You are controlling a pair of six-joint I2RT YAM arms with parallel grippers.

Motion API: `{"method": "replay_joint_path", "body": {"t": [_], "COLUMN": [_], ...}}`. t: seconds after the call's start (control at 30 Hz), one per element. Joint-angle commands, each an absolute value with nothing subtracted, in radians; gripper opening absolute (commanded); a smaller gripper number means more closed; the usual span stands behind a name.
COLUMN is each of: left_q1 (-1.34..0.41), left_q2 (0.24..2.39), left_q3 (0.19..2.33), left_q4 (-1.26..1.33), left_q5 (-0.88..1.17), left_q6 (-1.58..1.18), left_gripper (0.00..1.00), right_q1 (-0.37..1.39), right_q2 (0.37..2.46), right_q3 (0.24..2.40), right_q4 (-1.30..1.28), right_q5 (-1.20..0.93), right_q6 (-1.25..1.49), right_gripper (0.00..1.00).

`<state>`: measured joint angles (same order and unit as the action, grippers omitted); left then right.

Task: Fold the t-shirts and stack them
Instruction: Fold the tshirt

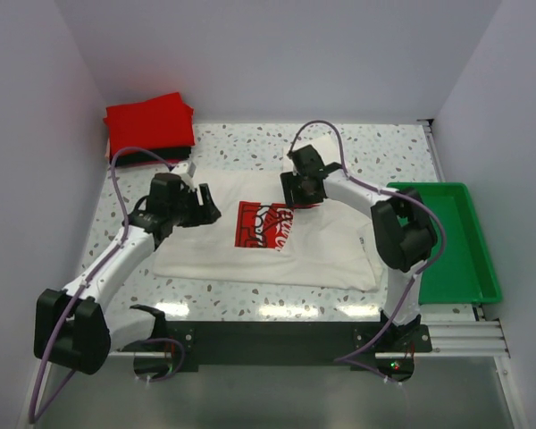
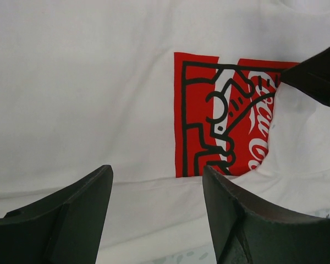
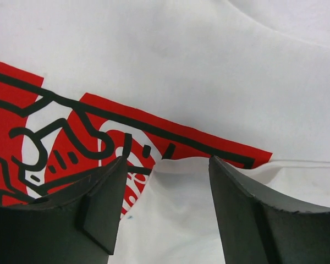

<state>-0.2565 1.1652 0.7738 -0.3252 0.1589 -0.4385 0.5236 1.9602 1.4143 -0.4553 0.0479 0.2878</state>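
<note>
Speckled bench (image 1: 384, 152) is covered by the cream-white t-shirt (image 1: 330, 250), flattened for folding; left end effector (image 2: 157, 169) and right end effector (image 3: 166, 159) are held spread.

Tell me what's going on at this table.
Two robot arms are working on a cream-white t-shirt lying spread on the table. The left gripper is open above the shirt beside its red print. The right gripper is open too, straddling the edge of a cloth flap that lies over part of the print. A folded red shirt sits on a black one in the far left corner; a green tray stands at the right.
</note>
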Motion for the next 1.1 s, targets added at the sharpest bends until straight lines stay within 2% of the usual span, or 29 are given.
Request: {"method": "replay_joint_path", "body": {"t": [0.0,0.07,0.1,0.2,0.33,0.4,0.7,1.07], "left_q1": [-0.250,-0.244,-0.235,-0.200,-0.146,-0.121,-0.058,-0.035], "left_q2": [1.207,1.268,1.293,1.406,1.621,1.737,2.127,2.212], "left_q3": [0.877,0.937,0.996,1.112,1.248,1.337,1.658,1.743], "left_q4": [-0.319,-0.330,-0.343,-0.359,-0.382,-0.416,-0.457,-0.381], "left_q5": [0.051,0.000,-0.109,-0.261,-0.383,-0.422,-0.431,-0.350], "left_q6": [-0.500,-0.524,-0.555,-0.612,-0.678,-0.707,-0.735,-0.729], "left_gripper": [0.71,0.70,0.70,0.68,0.57,0.54,0.53,0.52], "right_q1": [0.517,0.476,0.456,0.353,0.282,0.275,0.236,0.213], "right_q2": [1.881,1.864,1.868,1.893,1.902,1.922,1.976,1.980], "right_q3": [1.448,1.485,1.502,1.583,1.662,1.696,1.779,1.714], "right_q4": [-0.463,-0.471,-0.479,-0.497,-0.457,-0.460,-0.427,-0.387], "right_q5": [0.121,0.121,0.114,0.002,-0.063,-0.074,-0.121,-0.120], "right_q6": [0.304,0.337,0.354,0.434,0.482,0.486,0.494,0.460], "right_gripper": [0.66,0.66,0.66,0.64,0.64,0.63,0.63,0.63]}}
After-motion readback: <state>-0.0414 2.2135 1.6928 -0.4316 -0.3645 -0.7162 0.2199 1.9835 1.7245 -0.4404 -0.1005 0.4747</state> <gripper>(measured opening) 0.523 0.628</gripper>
